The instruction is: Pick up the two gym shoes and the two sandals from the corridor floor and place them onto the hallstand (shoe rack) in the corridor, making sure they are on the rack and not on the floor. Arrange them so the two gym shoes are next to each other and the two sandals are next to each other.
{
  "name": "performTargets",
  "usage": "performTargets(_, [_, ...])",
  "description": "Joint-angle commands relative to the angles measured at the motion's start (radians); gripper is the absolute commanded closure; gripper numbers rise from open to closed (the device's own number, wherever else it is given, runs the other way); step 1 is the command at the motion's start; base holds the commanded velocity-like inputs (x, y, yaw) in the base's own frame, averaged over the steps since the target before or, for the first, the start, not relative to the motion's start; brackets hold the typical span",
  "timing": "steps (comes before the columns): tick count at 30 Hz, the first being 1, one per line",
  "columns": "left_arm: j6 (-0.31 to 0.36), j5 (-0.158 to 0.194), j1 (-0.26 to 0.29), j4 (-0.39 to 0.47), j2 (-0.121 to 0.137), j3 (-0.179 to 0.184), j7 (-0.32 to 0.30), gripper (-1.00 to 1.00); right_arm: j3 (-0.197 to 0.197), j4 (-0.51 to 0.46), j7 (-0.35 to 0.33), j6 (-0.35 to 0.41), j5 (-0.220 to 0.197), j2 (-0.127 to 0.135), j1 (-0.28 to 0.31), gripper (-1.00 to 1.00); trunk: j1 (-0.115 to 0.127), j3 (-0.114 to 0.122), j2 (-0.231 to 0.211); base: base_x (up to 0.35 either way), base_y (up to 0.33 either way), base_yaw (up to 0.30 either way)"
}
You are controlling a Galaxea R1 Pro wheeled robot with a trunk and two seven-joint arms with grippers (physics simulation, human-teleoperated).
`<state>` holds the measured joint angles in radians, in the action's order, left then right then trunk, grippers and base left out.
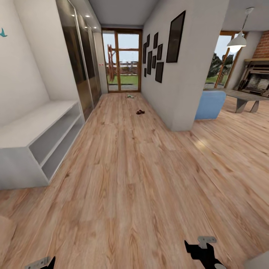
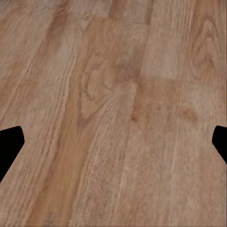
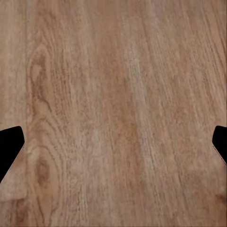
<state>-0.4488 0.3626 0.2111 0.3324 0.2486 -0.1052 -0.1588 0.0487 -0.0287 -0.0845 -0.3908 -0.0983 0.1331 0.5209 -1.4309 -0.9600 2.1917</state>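
Hallstand (image 1: pixel 35 136): at 10 o'clock, shelves bare.
Sandals (image 1: pixel 140 111): far down the corridor floor (image 1: pixel 127 179), 12 o'clock.
Gym shoes (image 1: pixel 130 96): beyond, near the glass door (image 1: pixel 122 61).
Left gripper (image 2: pixel 113 146): jaws wide, holding nothing.
Right gripper (image 3: pixel 113 146): jaws wide, holding nothing.

Light brown wood-grain corridor floor (image 1: pixel 134 179), pale grey hallstand (image 1: pixel 33 145), dark brown sandal (image 1: pixel 140 111).

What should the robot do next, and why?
Probably roll forward down the corridor floor. The shoes lie far off: a brown sandal and, beyond it near the glass door, what looks like a gym shoe. Both the left gripper and right gripper have jaws open over bare planks, holding nothing. The hallstand stands to the left.
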Motion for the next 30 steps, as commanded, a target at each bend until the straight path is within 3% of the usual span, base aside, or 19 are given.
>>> performTargets(1, [-0.001,0.010,0.001,-0.001,0.000,-0.002,-0.010,-1.00,0.005,0.001,-0.006,-0.003,-0.011,0.000,0.001,-1.00,0.000,-0.001,0.000,0.338,0.000,0.000])
performTargets(30, [-0.001,0.016,0.001,-0.001,0.002,-0.004,-0.010,-1.00,0.003,0.000,-0.005,-0.005,-0.012,0.000,0.001,-1.00,0.000,-0.001,0.000,0.338,0.000,0.000])
